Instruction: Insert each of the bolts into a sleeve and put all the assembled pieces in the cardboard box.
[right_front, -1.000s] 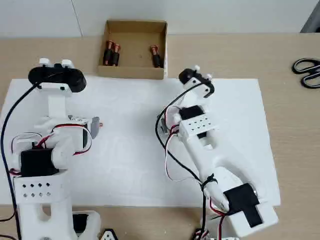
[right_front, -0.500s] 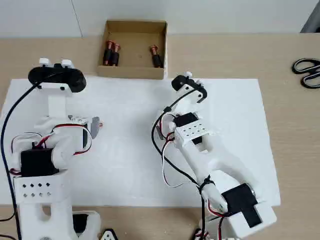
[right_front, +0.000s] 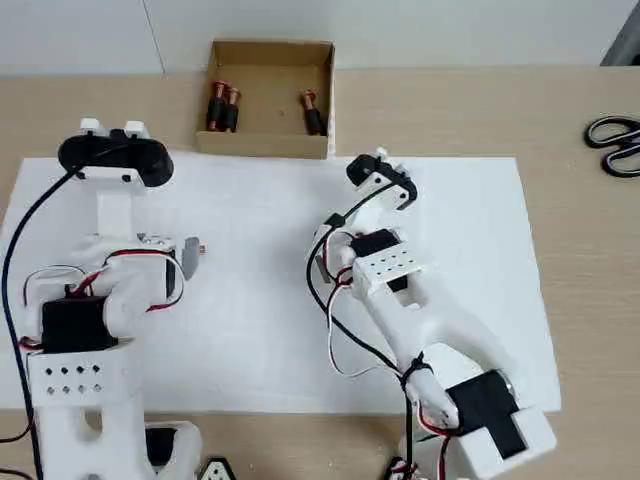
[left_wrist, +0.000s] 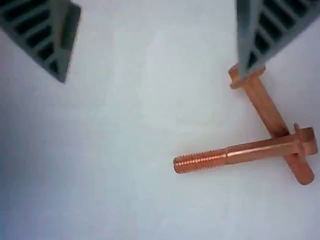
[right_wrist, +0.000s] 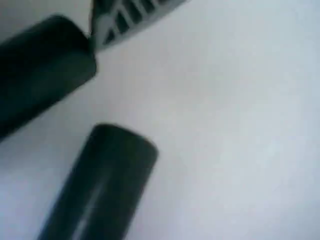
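Two copper bolts (left_wrist: 240, 152) (left_wrist: 270, 120) lie crossed on the white sheet (right_front: 250, 300). My left gripper (left_wrist: 155, 45) hangs open above them, one finger tip beside the head of the far bolt. In the high view the left gripper (right_front: 190, 256) sits at the sheet's left, with a bolt tip (right_front: 201, 248) showing beside it. Two black sleeves (right_wrist: 40, 95) (right_wrist: 105, 180) lie under my right gripper (right_front: 322, 262), which is open; one of its fingers (right_wrist: 130, 15) stands next to a sleeve's end. The cardboard box (right_front: 270, 145) at the back holds three assembled pieces (right_front: 224, 108).
Scissors (right_front: 615, 142) lie on the bare table at the far right. The sheet has free room between the two arms and in front of the box. Cables hang along both arms.
The right arm has swung a little to the left and towards the table's front, bringing its gripper over the sleeves. The left arm has stayed put.
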